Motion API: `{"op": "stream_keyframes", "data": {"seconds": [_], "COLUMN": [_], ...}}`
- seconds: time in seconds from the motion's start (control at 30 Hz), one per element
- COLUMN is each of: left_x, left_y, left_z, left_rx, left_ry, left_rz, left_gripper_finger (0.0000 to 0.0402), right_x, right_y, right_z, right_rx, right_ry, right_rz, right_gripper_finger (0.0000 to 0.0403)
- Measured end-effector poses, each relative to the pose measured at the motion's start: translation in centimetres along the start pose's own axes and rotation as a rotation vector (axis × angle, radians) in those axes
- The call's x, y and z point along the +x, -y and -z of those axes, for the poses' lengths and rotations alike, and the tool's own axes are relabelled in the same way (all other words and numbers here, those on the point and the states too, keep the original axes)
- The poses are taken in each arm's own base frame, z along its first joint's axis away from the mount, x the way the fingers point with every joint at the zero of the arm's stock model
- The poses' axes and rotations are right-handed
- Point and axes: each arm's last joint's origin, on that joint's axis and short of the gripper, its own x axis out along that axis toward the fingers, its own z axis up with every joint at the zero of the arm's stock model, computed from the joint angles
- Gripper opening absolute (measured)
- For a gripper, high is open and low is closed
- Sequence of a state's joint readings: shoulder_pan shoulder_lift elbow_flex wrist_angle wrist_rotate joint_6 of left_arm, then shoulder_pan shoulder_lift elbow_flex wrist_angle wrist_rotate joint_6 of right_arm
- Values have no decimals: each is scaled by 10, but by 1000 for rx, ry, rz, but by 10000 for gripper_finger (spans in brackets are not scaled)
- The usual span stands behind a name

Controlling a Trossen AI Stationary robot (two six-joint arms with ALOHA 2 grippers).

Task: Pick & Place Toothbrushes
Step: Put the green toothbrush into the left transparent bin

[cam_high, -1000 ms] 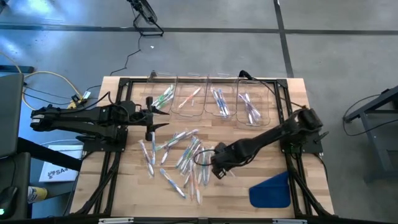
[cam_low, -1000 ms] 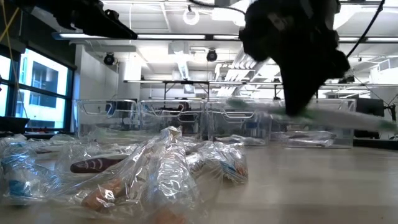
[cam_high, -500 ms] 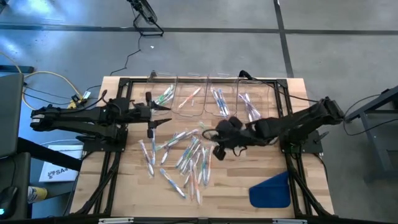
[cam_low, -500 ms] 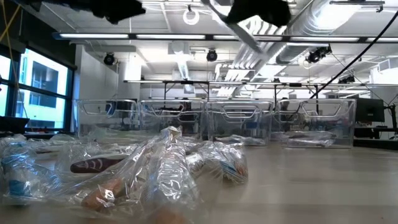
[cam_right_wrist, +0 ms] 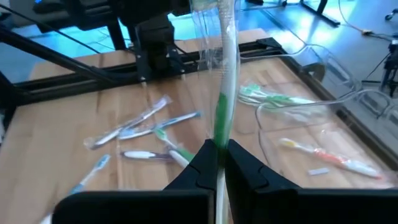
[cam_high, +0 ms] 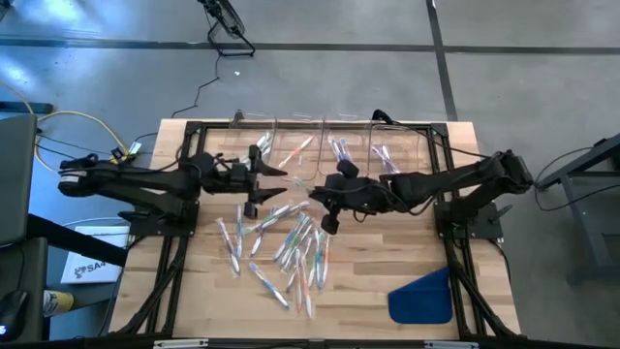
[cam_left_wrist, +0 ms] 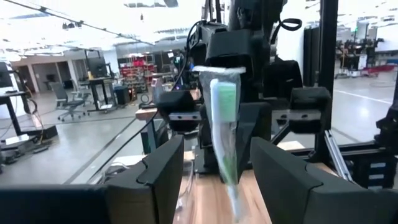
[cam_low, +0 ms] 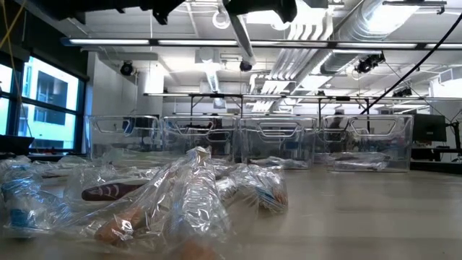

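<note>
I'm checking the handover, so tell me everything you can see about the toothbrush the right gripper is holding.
The green toothbrush is a thin whitish stick with green on its handle and head, sealed in a clear, crinkly plastic sleeve. The right gripper is shut on its lower handle, holding it off the table above the loose toothbrushes. Its green head shows just beyond the open fingers of the left gripper, which do not visibly touch it. Nothing else touches it.

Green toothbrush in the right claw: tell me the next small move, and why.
Probably move the open left claw closer to the green toothbrush. The right claw holds it upright, shut on it, and the left wrist view shows it standing just beyond the left claw's fingers, which suggests a handover.
</note>
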State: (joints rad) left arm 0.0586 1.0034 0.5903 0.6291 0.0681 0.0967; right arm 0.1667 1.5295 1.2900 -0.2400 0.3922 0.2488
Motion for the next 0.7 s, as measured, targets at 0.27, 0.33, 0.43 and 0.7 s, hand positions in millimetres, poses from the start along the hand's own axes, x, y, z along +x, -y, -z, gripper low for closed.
{"op": "stream_keyframes", "data": {"seconds": [0.27,0.33,0.43,0.7], "left_x": [18,21,24,37], "left_y": [0,0,0,0], "left_z": [20,24,25,29], "left_rx": [-48,-50,-48,-31], "left_ry": [-5,-10,29,43], "left_rz": [-11,-23,-35,-9], "left_gripper_finger": [182,182,182,182], "right_x": [2,2,2,2], "right_y": [6,6,6,5], "right_z": [-3,-3,-3,-3], "right_rx": [-43,-53,-54,-55], "right_ry": [17,19,18,18], "right_rz": [12,14,11,7], "right_gripper_finger": [4,4,4,4]}}
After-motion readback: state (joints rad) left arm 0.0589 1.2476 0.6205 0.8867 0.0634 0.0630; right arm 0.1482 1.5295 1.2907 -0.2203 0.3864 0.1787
